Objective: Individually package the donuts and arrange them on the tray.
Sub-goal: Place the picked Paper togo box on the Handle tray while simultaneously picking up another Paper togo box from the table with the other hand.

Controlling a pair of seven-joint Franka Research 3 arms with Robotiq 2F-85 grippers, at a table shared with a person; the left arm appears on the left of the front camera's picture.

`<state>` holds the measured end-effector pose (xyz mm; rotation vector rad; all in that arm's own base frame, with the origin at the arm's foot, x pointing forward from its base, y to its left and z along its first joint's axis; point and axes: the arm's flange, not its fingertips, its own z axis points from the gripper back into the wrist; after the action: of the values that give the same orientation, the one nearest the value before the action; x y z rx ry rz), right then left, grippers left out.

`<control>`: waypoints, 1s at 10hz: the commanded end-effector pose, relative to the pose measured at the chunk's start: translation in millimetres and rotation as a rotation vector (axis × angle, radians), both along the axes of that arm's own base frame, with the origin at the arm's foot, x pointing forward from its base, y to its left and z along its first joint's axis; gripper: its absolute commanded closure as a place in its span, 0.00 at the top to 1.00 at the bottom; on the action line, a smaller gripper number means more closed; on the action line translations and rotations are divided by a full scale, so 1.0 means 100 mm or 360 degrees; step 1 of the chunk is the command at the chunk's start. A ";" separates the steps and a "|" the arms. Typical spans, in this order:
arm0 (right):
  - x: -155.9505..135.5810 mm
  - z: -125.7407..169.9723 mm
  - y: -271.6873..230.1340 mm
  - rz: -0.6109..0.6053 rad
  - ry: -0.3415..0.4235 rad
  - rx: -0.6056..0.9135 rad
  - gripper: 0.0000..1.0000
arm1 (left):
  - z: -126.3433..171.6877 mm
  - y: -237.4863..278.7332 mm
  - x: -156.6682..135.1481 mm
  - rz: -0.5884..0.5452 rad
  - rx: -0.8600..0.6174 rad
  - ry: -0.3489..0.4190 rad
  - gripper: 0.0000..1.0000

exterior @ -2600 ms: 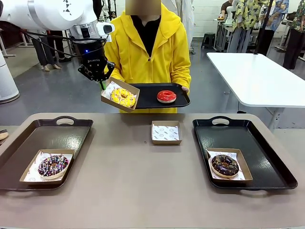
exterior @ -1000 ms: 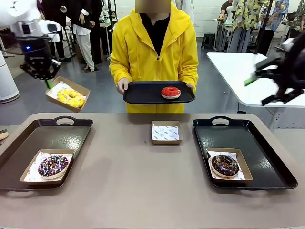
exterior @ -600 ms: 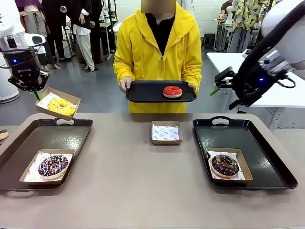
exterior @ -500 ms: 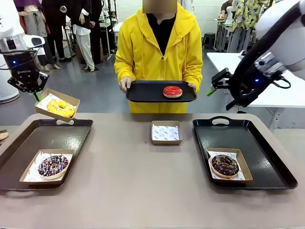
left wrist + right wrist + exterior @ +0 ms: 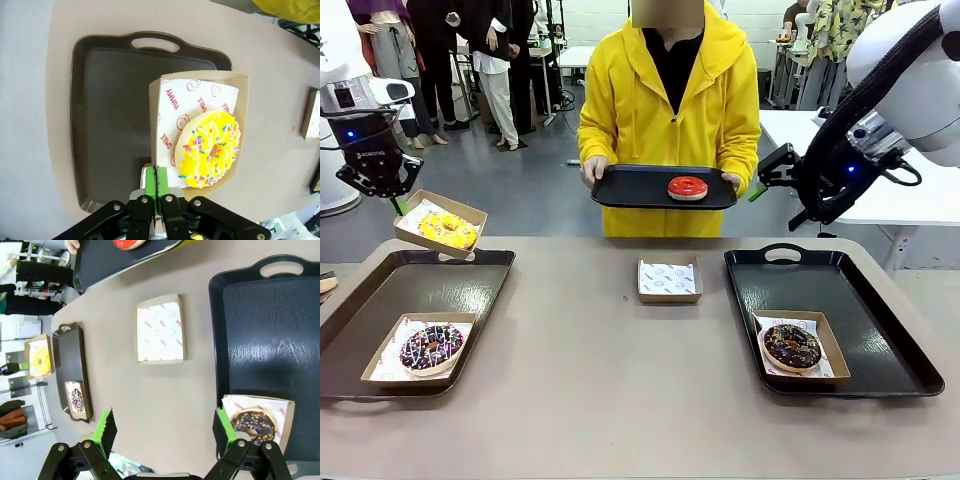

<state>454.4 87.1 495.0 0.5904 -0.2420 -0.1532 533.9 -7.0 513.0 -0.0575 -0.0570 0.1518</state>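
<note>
Right claw [image 5: 777, 205] swung inward, donut box [image 5: 432, 241] lower

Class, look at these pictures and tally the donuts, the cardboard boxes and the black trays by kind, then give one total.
Donuts: 4: yellow, red, sprinkled chocolate, dark chocolate
Cardboard boxes: 4
Black trays: 3
Total: 11

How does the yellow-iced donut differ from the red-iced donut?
The yellow-iced ring donut carries coloured sprinkles; the glossy red-iced ring donut is plain. The yellow one lies in a brown cardboard box, gripped aloft by the left pincer; the red one lies unboxed on the black tray held by the person. Both are rings.
</note>
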 end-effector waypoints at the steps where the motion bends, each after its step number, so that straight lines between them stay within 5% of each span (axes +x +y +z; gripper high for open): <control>1: -0.02 0.00 0.01 -0.0001 -0.0002 -0.0016 1.00 | 0.03 0.00 -0.01 0.0001 -0.0001 -0.0006 0.01; 6: 0.00 0.00 0.00 0.0000 0.0000 0.0001 1.00 | 0.03 0.00 -0.01 0.0001 -0.0001 -0.0006 0.01; 10: 0.19 0.20 0.50 0.0173 -0.0002 -0.0400 1.00 | -0.08 0.12 0.00 -0.0091 0.0025 -0.0036 0.01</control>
<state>456.9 121.8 503.7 0.4135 -0.2441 -0.0137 534.2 -3.1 510.3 -0.0537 -0.0582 0.1274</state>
